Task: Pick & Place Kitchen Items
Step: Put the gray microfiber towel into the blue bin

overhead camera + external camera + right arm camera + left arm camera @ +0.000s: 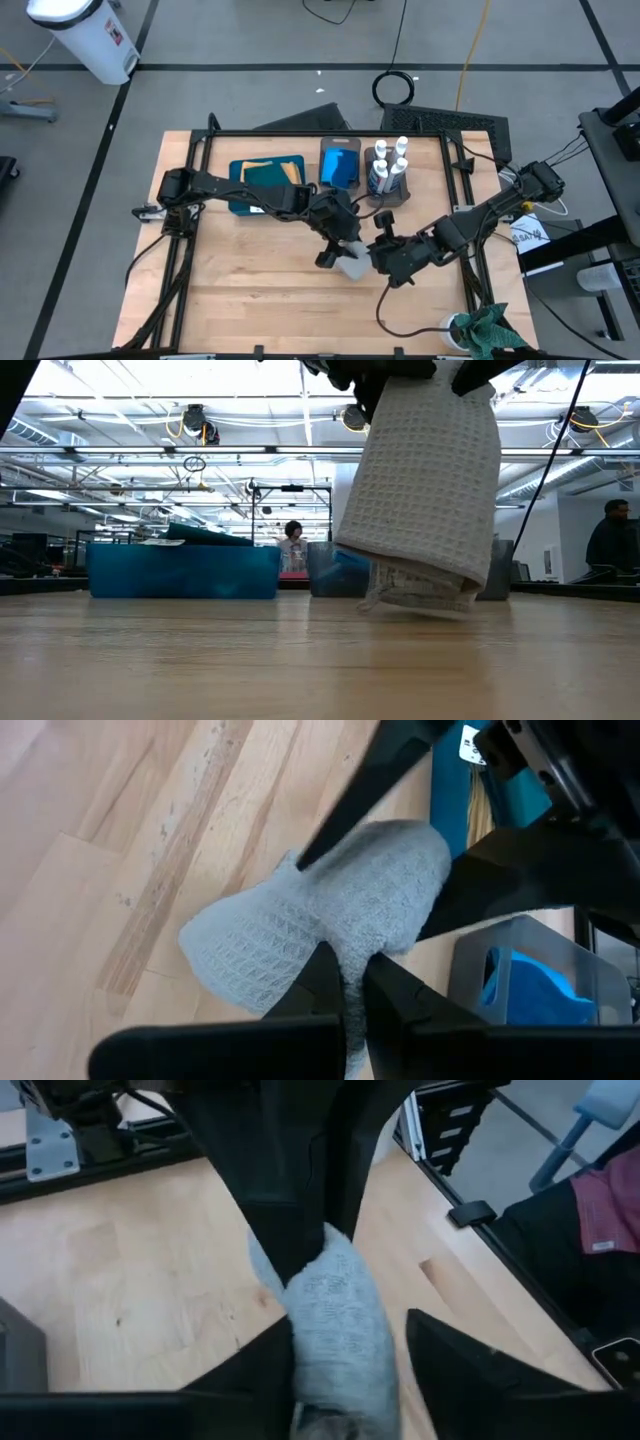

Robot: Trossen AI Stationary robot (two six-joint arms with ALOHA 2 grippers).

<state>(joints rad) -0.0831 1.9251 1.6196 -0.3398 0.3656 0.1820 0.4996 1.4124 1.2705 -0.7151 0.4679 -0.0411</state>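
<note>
both arms meet mid-table, right pincer (345,982) pinched closed, left pincer (345,1370) parted.
</note>
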